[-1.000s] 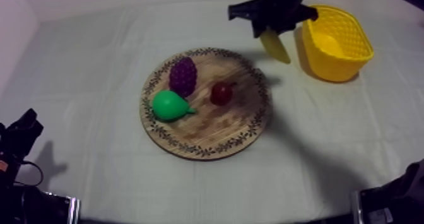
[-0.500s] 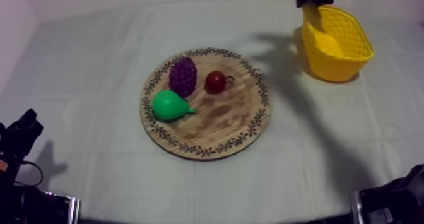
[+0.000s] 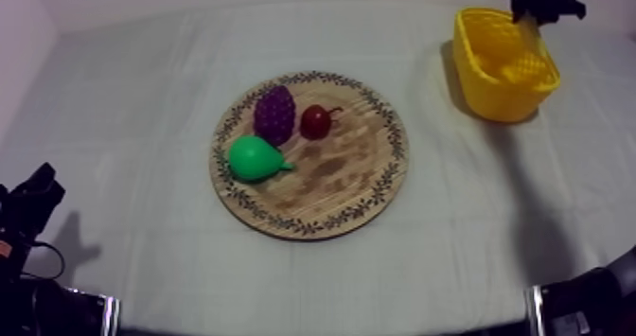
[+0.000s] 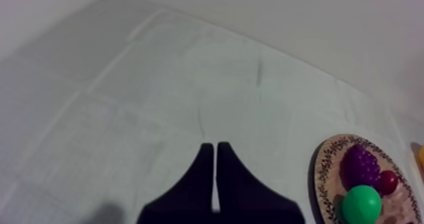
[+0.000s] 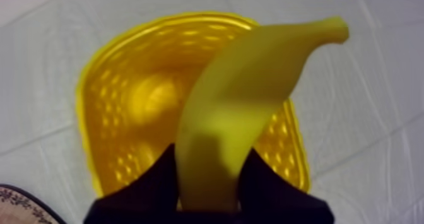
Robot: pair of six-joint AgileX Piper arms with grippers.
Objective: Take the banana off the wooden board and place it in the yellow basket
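pick-up complete: the banana is off the wooden board, clamped in the right gripper above the yellow basket; lowering and release remain; the left gripper is idle, fingers pressed together, empty.

The surface, under a creased grey-white cloth, carries two things. A round wooden board with a dark leaf-patterned rim lies flat near its middle. A yellow woven plastic basket stands upright at the far right, well apart from the board.
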